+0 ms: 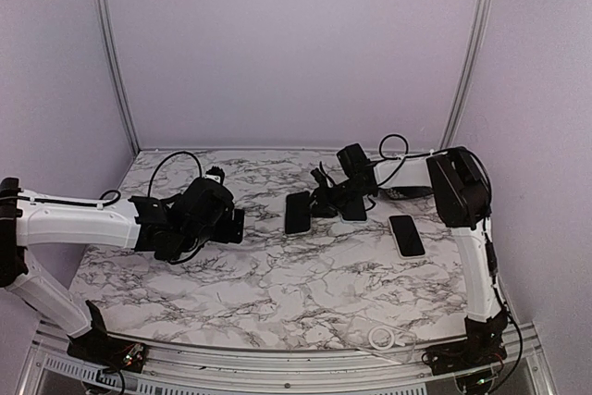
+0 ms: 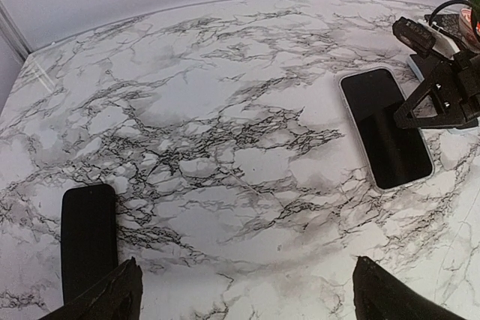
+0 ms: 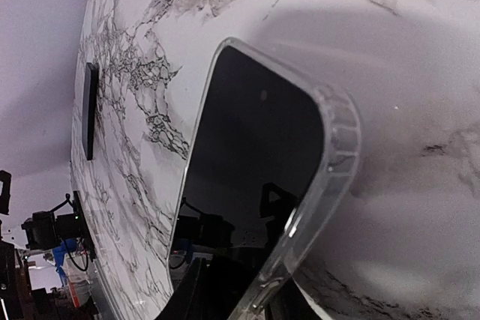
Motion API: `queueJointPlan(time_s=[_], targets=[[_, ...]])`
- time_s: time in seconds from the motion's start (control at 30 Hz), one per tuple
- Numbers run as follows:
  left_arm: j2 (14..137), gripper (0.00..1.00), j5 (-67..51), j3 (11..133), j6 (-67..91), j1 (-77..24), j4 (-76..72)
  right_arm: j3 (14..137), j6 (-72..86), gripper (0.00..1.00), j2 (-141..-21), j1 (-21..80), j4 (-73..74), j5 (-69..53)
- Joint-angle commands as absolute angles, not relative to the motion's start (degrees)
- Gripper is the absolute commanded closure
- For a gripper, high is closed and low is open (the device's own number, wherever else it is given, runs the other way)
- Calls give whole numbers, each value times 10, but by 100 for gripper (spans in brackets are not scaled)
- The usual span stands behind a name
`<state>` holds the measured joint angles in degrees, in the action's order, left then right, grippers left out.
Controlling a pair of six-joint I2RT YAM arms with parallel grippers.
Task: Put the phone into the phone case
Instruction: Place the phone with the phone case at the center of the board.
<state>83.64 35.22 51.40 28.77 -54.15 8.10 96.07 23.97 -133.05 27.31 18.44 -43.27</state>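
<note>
I see the marble tabletop point(image 1: 277, 284) under both arms. My left tool point(image 2: 246, 282) hangs released, jaws wide. I cannot tell whether the right tool point(image 2: 441, 99) is gripping. Directly at its fingers lies the phone point(image 2: 386, 127), seemingly seated in a clear case point(image 3: 334, 155). A black slab point(image 2: 88, 237) lies just ahead of the left tool.

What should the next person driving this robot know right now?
Left gripper: jaws wide open, empty, raised well above the marble table.
Right gripper: at the edge of the phone; gripping or letting go, cannot tell.
The phone lies flat, screen up, mid-table, with the clear case around it.
Done: the phone looks to be in the case.
Left: check that every corner is seated, then pull the right arm away.
Also there: a flat black slab near the left arm's jaws, and a second phone further right.
</note>
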Motion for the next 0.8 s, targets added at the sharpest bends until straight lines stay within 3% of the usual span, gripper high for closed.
queueJointPlan(time_s=[0.0, 0.3, 0.5, 0.63, 0.73, 0.77], targets=[[823, 1, 355, 509, 294, -540, 117, 995, 213, 76, -1342, 260, 198, -403], [813, 1, 362, 500, 294, -537, 123, 977, 174, 72, -1301, 268, 257, -321], [810, 1, 345, 506, 297, -537, 124, 1002, 113, 59, -1236, 281, 368, -224], [786, 1, 335, 494, 317, -538, 122, 974, 84, 46, -1158, 329, 463, -108], [766, 1, 329, 479, 323, -538, 123, 886, 99, 35, -1085, 374, 517, -42], [759, 1, 327, 474, 325, -539, 123, 850, 108, 27, -1060, 398, 528, -24]])
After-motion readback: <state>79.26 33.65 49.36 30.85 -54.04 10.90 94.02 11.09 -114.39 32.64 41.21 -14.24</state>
